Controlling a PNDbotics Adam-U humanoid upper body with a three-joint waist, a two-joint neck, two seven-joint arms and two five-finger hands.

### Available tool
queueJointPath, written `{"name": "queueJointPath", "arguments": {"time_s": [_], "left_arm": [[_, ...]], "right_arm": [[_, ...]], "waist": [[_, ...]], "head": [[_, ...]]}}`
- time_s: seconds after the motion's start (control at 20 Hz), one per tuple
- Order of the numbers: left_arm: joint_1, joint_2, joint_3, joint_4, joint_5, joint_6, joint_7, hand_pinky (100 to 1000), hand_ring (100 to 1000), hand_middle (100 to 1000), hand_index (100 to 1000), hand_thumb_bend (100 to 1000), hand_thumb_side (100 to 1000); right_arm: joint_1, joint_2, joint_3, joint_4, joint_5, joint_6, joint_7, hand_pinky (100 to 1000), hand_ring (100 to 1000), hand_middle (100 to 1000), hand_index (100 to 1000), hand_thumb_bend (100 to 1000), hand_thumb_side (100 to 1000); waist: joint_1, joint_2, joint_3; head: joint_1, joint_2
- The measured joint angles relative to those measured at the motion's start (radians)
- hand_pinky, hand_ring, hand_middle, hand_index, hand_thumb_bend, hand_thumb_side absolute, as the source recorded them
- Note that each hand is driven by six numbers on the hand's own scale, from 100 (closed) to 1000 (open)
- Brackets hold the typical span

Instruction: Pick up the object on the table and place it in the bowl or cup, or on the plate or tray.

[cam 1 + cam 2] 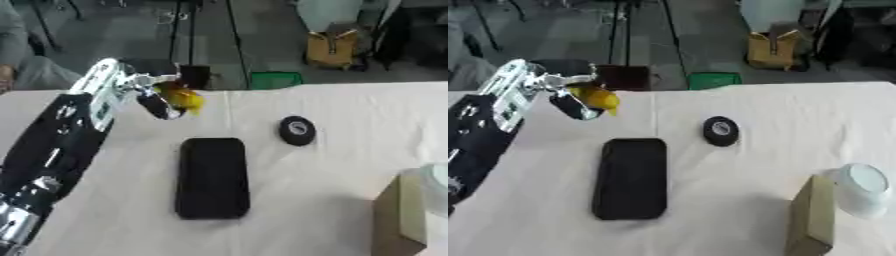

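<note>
Cardboard box (811,215) and pale cup (863,189) are sitting nearest, lower right | left hand (156,100) is pinching a yellow object (185,99) above the surface (350,105), far left | black tray (212,177) is lying lengthwise just below-right of it | black roll (297,130) beside | right hand not showing; object's shape unclear.

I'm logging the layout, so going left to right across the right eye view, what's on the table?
Left hand holding the yellow object → black tray → black tape roll → cardboard box → white cup.
</note>
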Motion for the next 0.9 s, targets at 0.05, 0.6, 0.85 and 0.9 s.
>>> {"name": "queueJointPath", "arguments": {"time_s": [0.05, 0.6, 0.85, 0.9], "left_arm": [[0.01, -0.003, -0.02, -0.024, 0.016, -0.016, -0.014, 623, 438, 404, 571, 100, 215], [0.074, 0.023, -0.115, -0.113, 0.131, -0.016, -0.07, 664, 529, 488, 641, 100, 244], [0.076, 0.027, -0.129, -0.117, 0.093, -0.021, -0.066, 727, 651, 671, 755, 207, 337], [0.076, 0.027, -0.132, -0.119, 0.082, -0.025, -0.062, 739, 675, 702, 772, 239, 381]], "right_arm": [[-0.001, 0.0, 0.0, 0.0, -0.001, 0.0, 0.0, 577, 556, 770, 855, 614, 494], [-0.003, -0.001, 0.0, 0.0, -0.002, 0.0, 0.001, 577, 557, 771, 855, 614, 494], [-0.003, -0.001, 0.0, 0.0, -0.002, 0.0, 0.001, 577, 557, 771, 855, 613, 494], [-0.003, -0.001, 0.0, 0.0, -0.002, 0.0, 0.001, 577, 557, 771, 855, 613, 493]], "waist": [[0.0, 0.0, 0.0], [0.001, 0.0, 0.001], [0.0, 0.0, 0.001], [0.0, 0.0, 0.001]], "head": [[-0.001, 0.0], [-0.017, 0.001], [-0.017, 0.001], [-0.017, 0.001]]}}
